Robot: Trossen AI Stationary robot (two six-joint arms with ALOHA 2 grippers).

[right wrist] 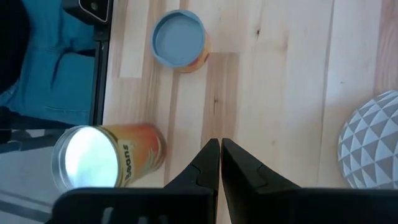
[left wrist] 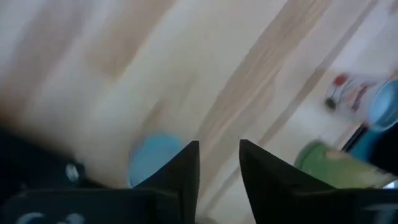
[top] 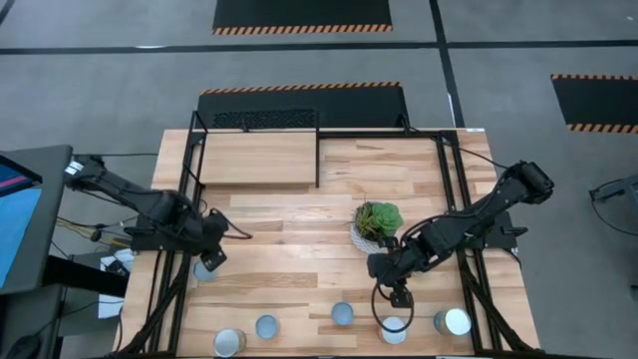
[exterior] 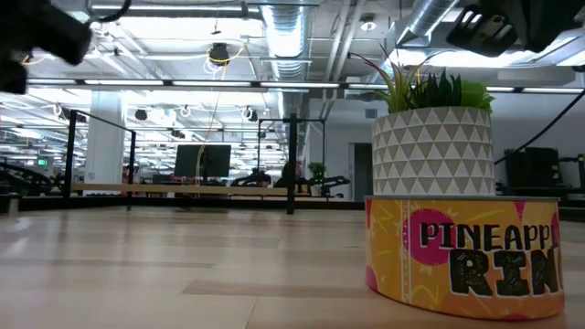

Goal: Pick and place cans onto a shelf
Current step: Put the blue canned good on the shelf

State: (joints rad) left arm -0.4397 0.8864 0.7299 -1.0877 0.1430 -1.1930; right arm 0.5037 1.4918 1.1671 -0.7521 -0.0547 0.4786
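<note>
Two dark arms over large plank wooden tabletop (top: pixel 299 249). Left gripper (top: pixel 211 256) low at left side of table, directly above small pale-blue-topped can (top: pixel 204 270); fingers (left wrist: pixel 186 168) parted by a narrow gap, nothing between them, blue top (left wrist: pixel 152 158) visible just beside one finger. Right gripper (top: pixel 399 296) at front right, hovering over bare planks behind silvery-topped can (top: pixel 395 329); fingertips (right wrist: pixel 220 149) pressed nearly together, holding nothing. In right wrist view: orange-labelled can with bright silver top (right wrist: pixel 102 155) and blue-lidded orange can (right wrist: pixel 179 40), both standing on the planks, well apart. Remaining cans along front edge: green-labelled silver-topped can (top: pixel 229 342), blue-topped can (top: pixel 266 326), blue-topped can (top: pixel 342 314), silver-topped can at far right (top: pixel 456 321). Yellow pineapple-labelled can (exterior: pixel 462 256) close in low view. Light-wood shelf platform with thin black bars (top: pixel 257 160) at back left, no cans on it. Green plant in white triangle-patterned pot (top: pixel 377 224) near centre, just beside right arm.
</note>
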